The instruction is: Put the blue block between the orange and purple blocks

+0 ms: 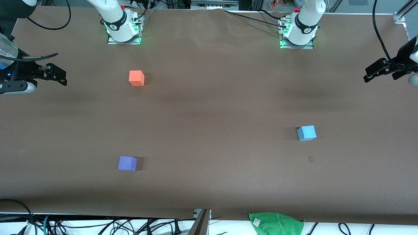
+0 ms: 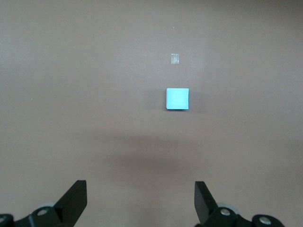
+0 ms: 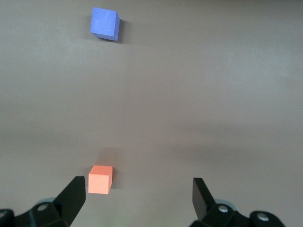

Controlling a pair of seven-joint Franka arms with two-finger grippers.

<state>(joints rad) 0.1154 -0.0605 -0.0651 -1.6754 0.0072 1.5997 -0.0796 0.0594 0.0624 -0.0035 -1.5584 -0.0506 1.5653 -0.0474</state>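
The blue block (image 1: 306, 133) (image 2: 177, 99) lies alone on the brown table, toward the left arm's end. Toward the right arm's end lie the orange block (image 1: 136, 78) (image 3: 100, 179) and, nearer the front camera, the purple block (image 1: 127, 163) (image 3: 104, 24), with a wide bare gap between them. My left gripper (image 1: 367, 75) (image 2: 141, 189) hangs open and empty over the left arm's end of the table, well clear of the blue block. My right gripper (image 1: 62, 77) (image 3: 139, 187) hangs open and empty over the right arm's end, apart from the orange block.
A green cloth (image 1: 277, 223) lies at the table's edge nearest the front camera. A small pale mark (image 1: 310, 159) (image 2: 175, 59) sits on the table near the blue block. The arm bases (image 1: 123, 29) (image 1: 298, 32) stand at the edge farthest from the camera.
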